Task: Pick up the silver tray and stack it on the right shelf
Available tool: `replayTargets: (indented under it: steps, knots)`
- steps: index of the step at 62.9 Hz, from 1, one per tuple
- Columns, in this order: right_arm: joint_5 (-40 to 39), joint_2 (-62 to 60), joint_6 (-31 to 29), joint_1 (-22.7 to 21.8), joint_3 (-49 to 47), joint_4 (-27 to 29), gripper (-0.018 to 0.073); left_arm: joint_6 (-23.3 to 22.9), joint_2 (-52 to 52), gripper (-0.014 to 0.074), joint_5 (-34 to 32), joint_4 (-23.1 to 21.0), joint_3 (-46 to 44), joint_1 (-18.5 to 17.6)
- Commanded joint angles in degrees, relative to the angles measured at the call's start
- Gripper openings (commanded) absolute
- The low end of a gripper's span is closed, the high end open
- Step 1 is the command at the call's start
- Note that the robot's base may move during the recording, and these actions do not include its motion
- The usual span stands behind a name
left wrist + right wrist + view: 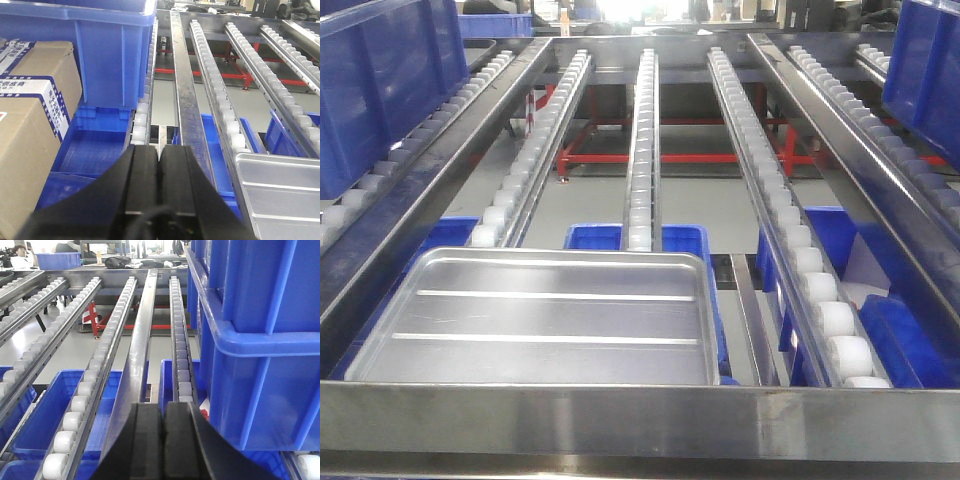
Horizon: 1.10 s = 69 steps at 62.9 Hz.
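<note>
Fingers pressed together and empty on the left gripper (159, 150) and right gripper (164, 409). The silver tray (550, 320) lies flat on the roller rails (640, 150), its near rim seemingly against the front crossbar (640, 420). Likely light, stiff and slick, so the rolled rim offers the surest hold.

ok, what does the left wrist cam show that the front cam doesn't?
Left wrist only: the left gripper, fingers closed together, and cardboard boxes left of the rack. Front only: the whole silver tray with both ridges, and the front crossbar at its near edge. Both: the tray (just a corner in the wrist view), white roller rails, blue bins below.
</note>
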Motion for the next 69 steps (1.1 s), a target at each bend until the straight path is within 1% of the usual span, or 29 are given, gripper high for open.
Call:
replayTargets:
  steps: [1,35,46,52,56,59,62,65,69]
  knots:
    - [-4.74,-1.17,-0.18,-0.31,-1.09,-0.07,0.0052,0.04,-0.89,-0.0093,-5.24,-0.53,1.06,-0.01]
    - [-4.74,-1.17,-0.18,-0.31,-1.09,-0.07,0.0052,0.04,-0.89,-0.0093,-5.24,-0.53,1.06,-0.01]
    - [-5.07,-1.17,-0.18,-0.31,-1.08,-0.07,0.0052,0.04,-0.89,-0.0093,-10.3,-0.53,1.06,-0.01]
    - [-5.41,-1.17,-0.18,-0.31,-1.08,-0.07,0.0052,0.04,-0.89,-0.0093,-11.27,-0.53,1.06,-0.01]
    - [-7.16,-1.17,-0.18,-0.38,-1.08,-0.07,0.0052,0.04,-0.76,-0.0093,-12.5,-0.66,1.06,0.07]
    - [-9.44,-1.17,-0.18,-0.38,-1.15,-0.07,0.0052,0.04,-0.67,-0.0093,-15.38,-1.76,0.95,0.07]
    - [-11.25,-1.17,-0.18,-0.38,-1.83,-0.01,0.0052,0.04,-0.67,-0.0093,-16.67,-3.1,0.1,0.07]
    - [-11.5,-1.17,-0.18,-0.33,-3.68,-0.01,0.0052,0.04,-0.55,-0.0093,-15.79,-3.24,-1.68,0.07]
    - [-10.43,-1.03,-0.18,-0.32,-6.69,-0.01,0.0052,0.04,-0.06,-0.0093,-12.7,-3.0,-5.69,0.07]
